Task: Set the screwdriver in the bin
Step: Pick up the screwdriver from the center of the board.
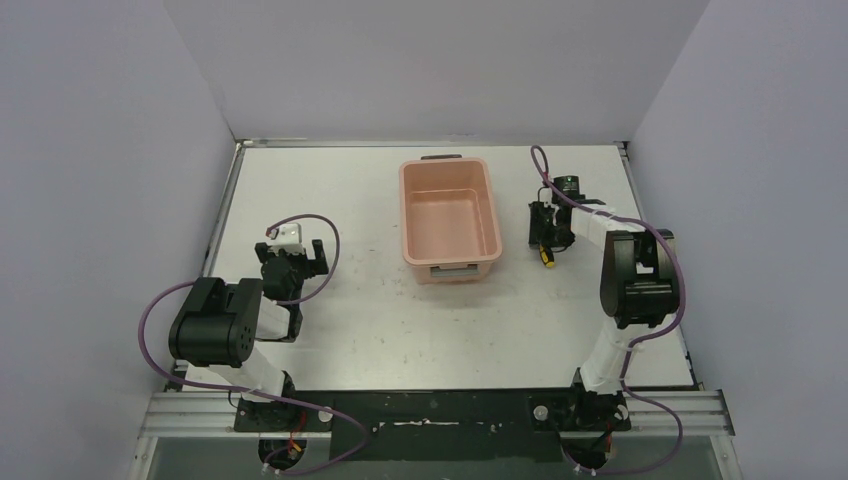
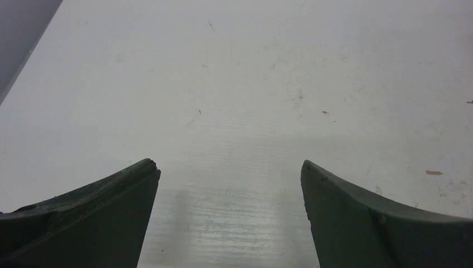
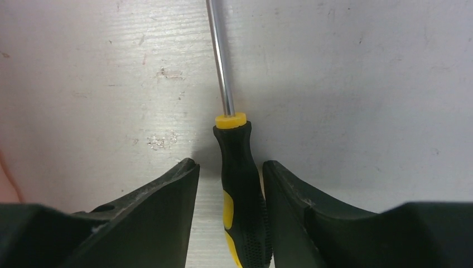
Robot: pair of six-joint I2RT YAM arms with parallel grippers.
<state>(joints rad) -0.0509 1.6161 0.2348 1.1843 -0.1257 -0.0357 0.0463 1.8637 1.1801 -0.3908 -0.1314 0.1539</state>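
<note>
The screwdriver [image 3: 237,162] lies flat on the white table, with its thin metal shaft [image 3: 219,56] pointing away and its black-and-yellow handle between my right gripper's fingers. My right gripper [image 3: 230,163] is narrowly open around the handle. Its right finger [image 3: 284,195] is against the handle and a thin gap shows beside the left finger [image 3: 173,195]. From above, the right gripper [image 1: 548,245] is low just right of the salmon-pink bin [image 1: 408,220], with the screwdriver's yellow end [image 1: 547,262] poking out. My left gripper [image 2: 228,164] stands open over bare table, holding nothing.
The left arm [image 1: 215,330] is folded at the left side, its gripper [image 1: 297,265] well left of the bin. Grey walls enclose the table on three sides. A purple cable [image 1: 545,165] loops above the right wrist.
</note>
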